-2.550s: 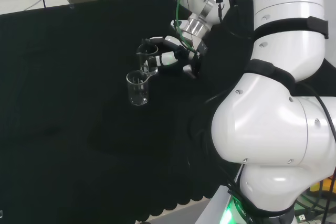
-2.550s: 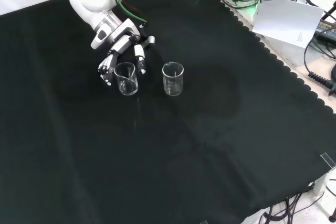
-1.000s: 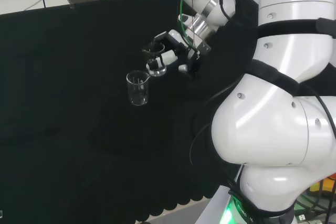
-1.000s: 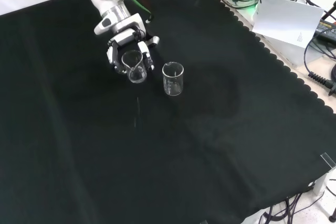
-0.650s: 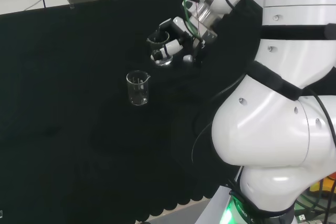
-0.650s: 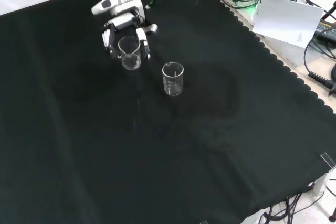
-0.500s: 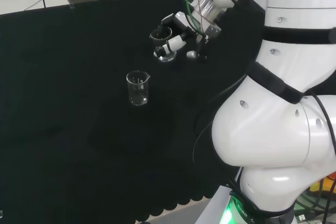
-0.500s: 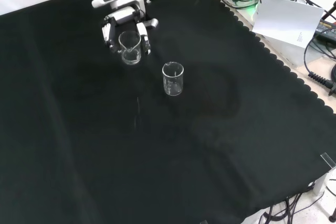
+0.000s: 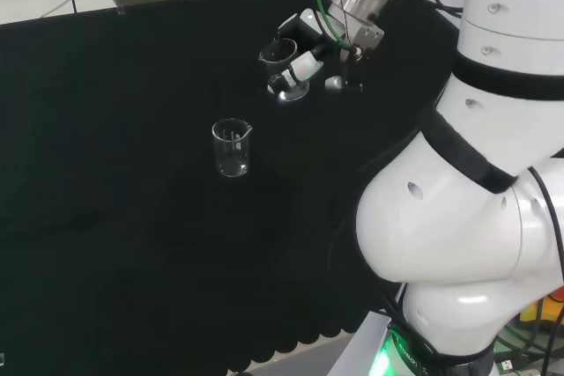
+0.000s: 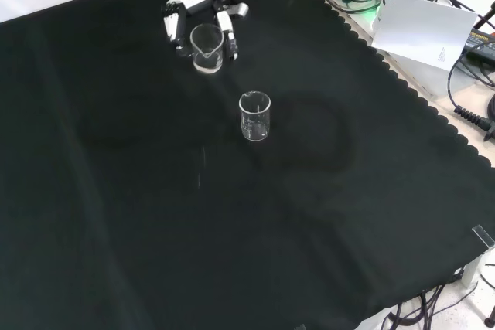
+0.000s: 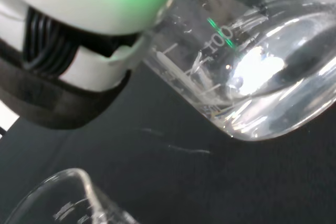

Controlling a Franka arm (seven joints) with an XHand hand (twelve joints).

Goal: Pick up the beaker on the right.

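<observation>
nearby, second beaker [image 10: 254, 116] upright, apart

Table cloth [image 10: 309, 214]: plain black, scalloped along its edge. Held beaker [image 10: 206, 48]: clear glass with white printed graduation marks. Standing beaker [image 10: 254, 116]: clear glass, white marks. Robot hand [image 10: 193, 7]: white shells, black joints. Arm link [image 9: 458, 235]: glossy white, black bands.

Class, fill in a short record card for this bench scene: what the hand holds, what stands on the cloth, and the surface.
Hand: black and white hand, fingers curled round a beaker
Held item: clear glass beaker, lifted above the cloth
Standing item: second clear glass beaker, upright, apart from the hand
Surface: black cloth
</observation>
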